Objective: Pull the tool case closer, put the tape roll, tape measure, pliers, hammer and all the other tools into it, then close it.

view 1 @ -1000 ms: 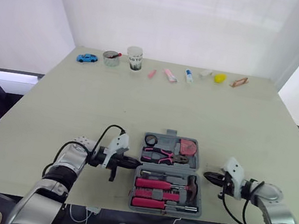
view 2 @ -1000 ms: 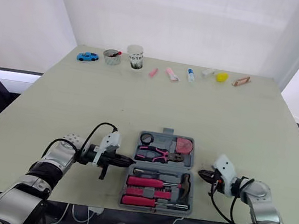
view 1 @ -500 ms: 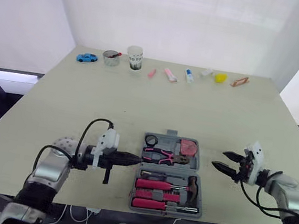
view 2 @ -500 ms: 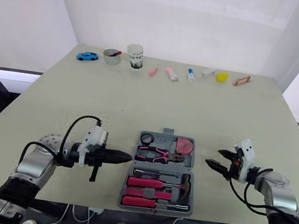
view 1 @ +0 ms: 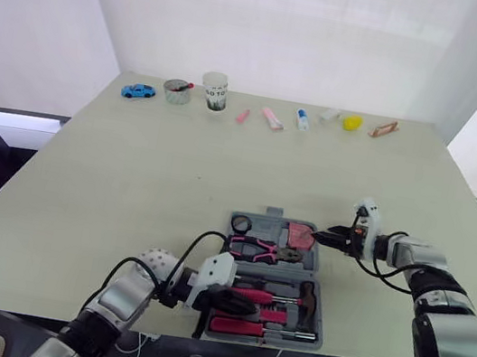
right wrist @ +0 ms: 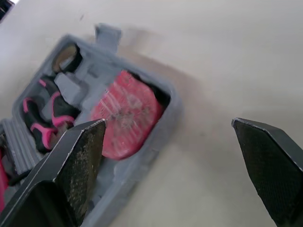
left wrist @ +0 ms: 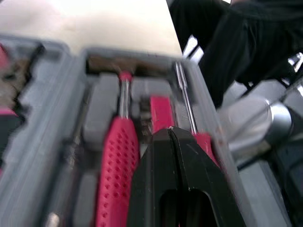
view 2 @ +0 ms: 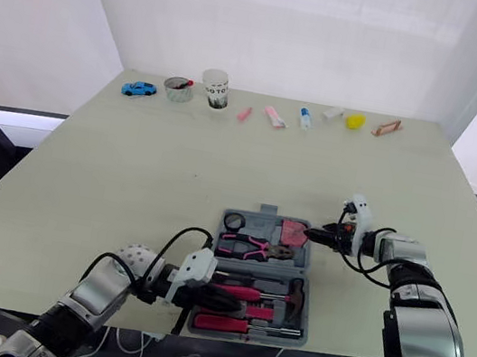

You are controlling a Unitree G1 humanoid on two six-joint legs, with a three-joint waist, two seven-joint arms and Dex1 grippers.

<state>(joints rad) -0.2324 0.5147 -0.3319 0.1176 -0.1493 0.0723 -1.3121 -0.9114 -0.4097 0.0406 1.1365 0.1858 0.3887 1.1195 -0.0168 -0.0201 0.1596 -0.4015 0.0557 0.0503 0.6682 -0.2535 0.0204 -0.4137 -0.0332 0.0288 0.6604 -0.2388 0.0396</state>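
The grey tool case [view 1: 319, 313] lies open near the table's front edge. Its far half holds the tape roll [view 1: 241, 224], the pink-handled pliers [view 1: 254, 250] and the pink tape measure [view 1: 300, 236]. Its near half holds the hammer [view 1: 307, 294] and pink-handled screwdrivers [view 1: 245, 294]. My left gripper [view 1: 247, 305] is shut and empty, its tip low over those pink handles [left wrist: 116, 161]. My right gripper [view 1: 324, 239] stands open at the case's far right corner, its fingers pointing at the tape measure [right wrist: 125, 113], nothing between them.
Along the table's far edge stand a blue toy car [view 1: 139, 91], a small tin [view 1: 178, 92], a paper cup [view 1: 214, 92], several small pink and white items and a yellow object [view 1: 350, 123]. Wide bare tabletop lies between them and the case.
My left gripper moved right, from beside the case to over its near half. My right gripper opened and swung in and away from me to the case's far right corner.
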